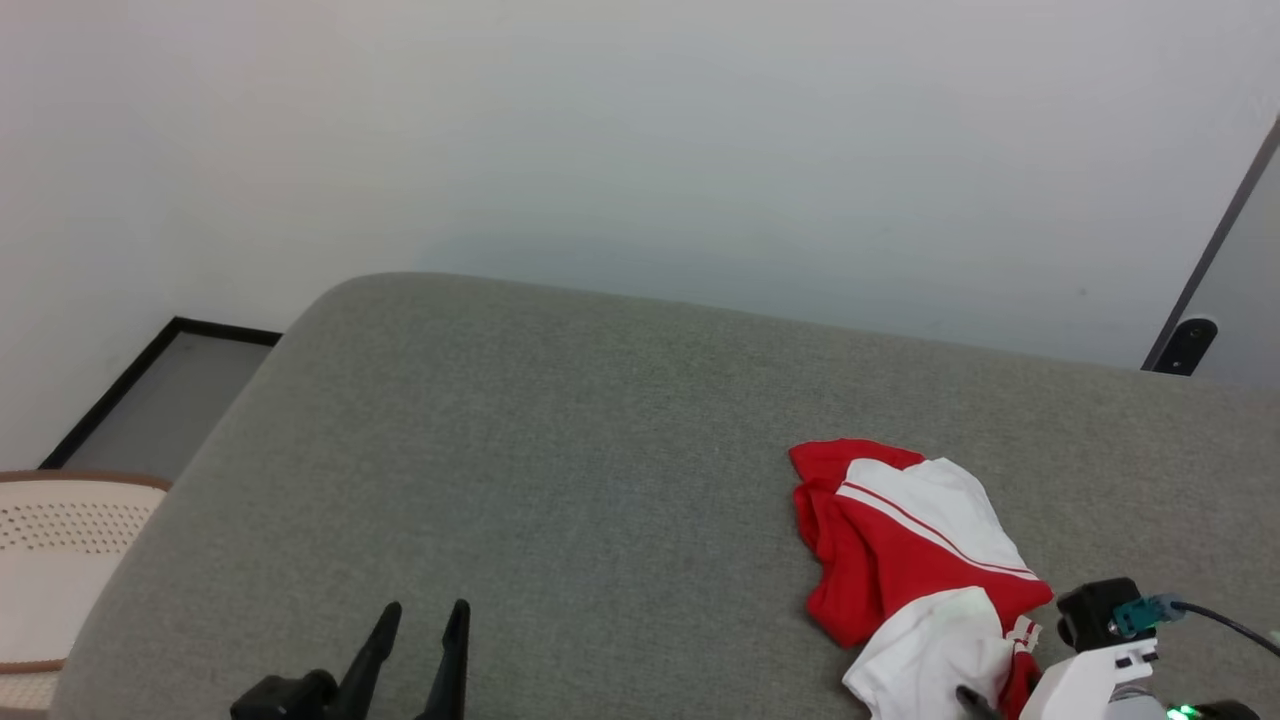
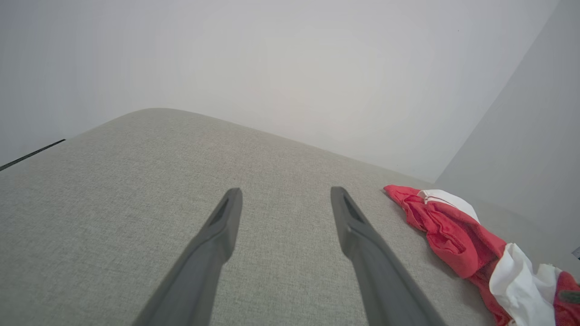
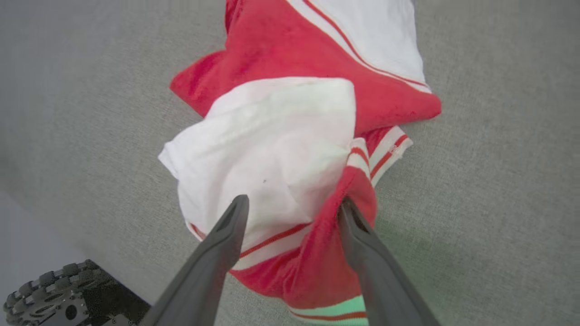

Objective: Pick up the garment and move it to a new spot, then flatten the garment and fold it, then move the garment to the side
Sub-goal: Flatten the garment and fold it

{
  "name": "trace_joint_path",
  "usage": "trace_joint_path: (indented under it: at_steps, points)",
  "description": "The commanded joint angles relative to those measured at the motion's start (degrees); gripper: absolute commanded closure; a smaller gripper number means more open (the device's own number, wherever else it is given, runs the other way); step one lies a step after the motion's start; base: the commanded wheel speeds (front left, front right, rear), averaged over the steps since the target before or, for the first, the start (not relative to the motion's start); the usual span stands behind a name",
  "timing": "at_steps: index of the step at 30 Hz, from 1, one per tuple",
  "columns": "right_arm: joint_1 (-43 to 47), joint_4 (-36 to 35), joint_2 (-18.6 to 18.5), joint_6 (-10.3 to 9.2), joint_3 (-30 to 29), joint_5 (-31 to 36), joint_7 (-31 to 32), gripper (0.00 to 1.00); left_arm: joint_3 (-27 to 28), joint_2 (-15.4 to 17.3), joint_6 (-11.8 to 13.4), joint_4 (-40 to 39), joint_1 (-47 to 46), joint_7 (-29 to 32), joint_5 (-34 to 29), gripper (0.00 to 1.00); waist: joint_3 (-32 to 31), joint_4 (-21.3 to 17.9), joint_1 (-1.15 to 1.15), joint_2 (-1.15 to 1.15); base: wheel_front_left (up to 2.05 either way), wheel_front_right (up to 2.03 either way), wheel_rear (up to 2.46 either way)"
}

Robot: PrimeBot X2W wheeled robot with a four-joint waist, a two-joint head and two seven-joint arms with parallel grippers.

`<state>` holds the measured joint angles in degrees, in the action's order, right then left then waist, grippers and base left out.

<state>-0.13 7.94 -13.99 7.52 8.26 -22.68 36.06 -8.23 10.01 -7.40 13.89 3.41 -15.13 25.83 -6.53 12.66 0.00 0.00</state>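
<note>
Right wrist view: garment (image 3: 272, 136) crumpled on the grey cushion (image 3: 498, 181), right gripper (image 3: 293, 201) astride it.
It lies bunched near the cushion's right front edge, seemingly awaiting flattening. The right gripper's fingers stand wide apart, hovering above the garment without touching it. The left gripper (image 1: 426, 608), equally wide, hangs over bare cushion, holding nothing.

The garment (image 1: 905, 545) runs off the head view's bottom edge, its near end hidden behind the right arm (image 1: 1085, 685). The right wrist view crops its top and bottom. A pale perforated basket (image 1: 60, 560) is cropped at the head view's left edge.
</note>
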Motion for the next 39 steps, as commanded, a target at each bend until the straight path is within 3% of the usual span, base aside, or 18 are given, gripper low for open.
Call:
trace_joint_path:
  at_steps: [1, 20, 29, 34, 35, 36, 39]
  points:
    - [-0.3, -0.4, 0.0, -0.06, 0.0, 0.0, -0.3, 0.00, 0.2, 0.1, -0.2, -0.1, 0.1, 0.0, 0.3, 0.00, 0.1, -0.1, 0.00, 0.00, 0.00, 0.00, 0.00]
    - [-9.6, -2.0, 1.3, -0.06, 5.2, 1.7, 15.8, 0.00, -2.6, 0.0, -0.2, 1.0, -2.1, 0.0, 1.2, 0.00, 1.3, 4.2, 0.00, 0.00, 0.00, 0.00, 0.00]
    - [-11.0, 5.9, 3.9, -0.06, 3.6, 6.7, 23.1, 0.00, -3.7, 0.1, -0.2, 1.7, -2.8, 0.0, 1.7, 0.00, 1.5, 6.2, 0.00, 0.00, 0.00, 0.00, 0.00]
    - [-12.7, 11.5, 5.9, -0.06, 3.4, 9.6, 22.9, 0.02, -4.2, -0.1, -0.2, 2.0, -3.1, 0.0, 2.0, 0.00, 1.9, 6.9, 0.00, 0.00, 0.00, 0.00, 0.00]
    - [-13.2, 12.3, 6.0, -0.06, 3.4, 9.9, 22.4, 0.71, -4.3, -0.1, -0.2, 2.0, -3.3, 0.0, 2.0, 0.00, 2.0, 7.0, 0.00, 0.00, 0.00, 0.00, 0.00]
    - [-13.6, 12.9, 6.1, -0.06, 3.6, 9.9, 21.7, 1.00, -4.3, -0.2, -0.2, 2.0, -3.3, 0.0, 2.0, 0.00, 2.1, 7.1, 0.00, 0.00, 0.00, 0.00, 0.00]
    - [-14.4, 13.8, 6.2, -0.06, 4.5, 9.1, 20.7, 1.00, -4.3, -0.2, -0.2, 2.2, -3.3, 0.0, 2.1, 0.00, 2.1, 7.2, 0.00, 0.00, 0.00, 0.00, 0.00]
